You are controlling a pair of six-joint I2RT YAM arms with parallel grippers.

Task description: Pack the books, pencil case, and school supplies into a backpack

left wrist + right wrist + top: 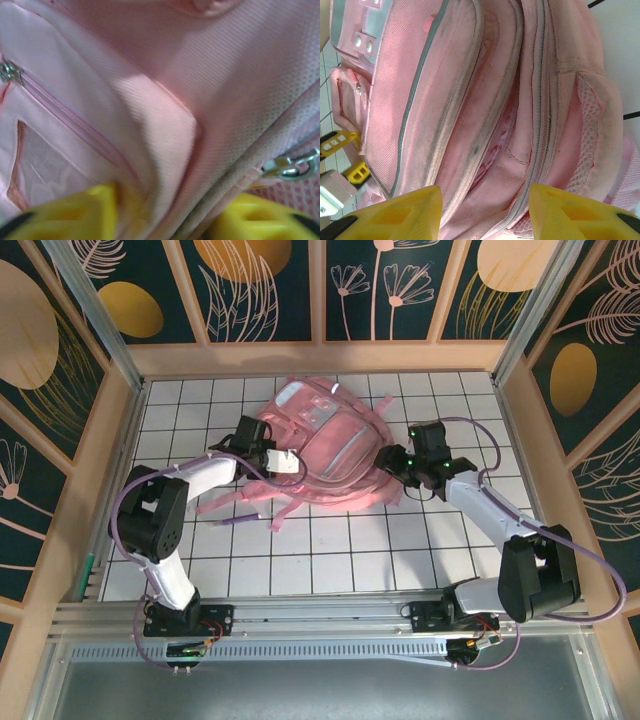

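The pink backpack [330, 440] lies flat in the middle of the tiled table. My left gripper [274, 457] is at its left side. In the left wrist view its yellow fingers [95, 210] are closing on a ridge of the backpack's [225, 75] pink fabric, next to a silver zipper pull [290, 167]. My right gripper [393, 462] is at the bag's right end, and its fingers [395, 215] are open around the padded section of the backpack [470, 75] between two zipper lines. The main zipper gapes slightly there. The books, pencil case and school supplies are out of view.
Pink straps [250, 505] trail from the bag toward the near left. Wooden walls [120, 420] ring the table. Bare tiles [340, 560] lie between the bag and the arm bases. A small green strip [89, 573] sits by the left rail, too small to identify.
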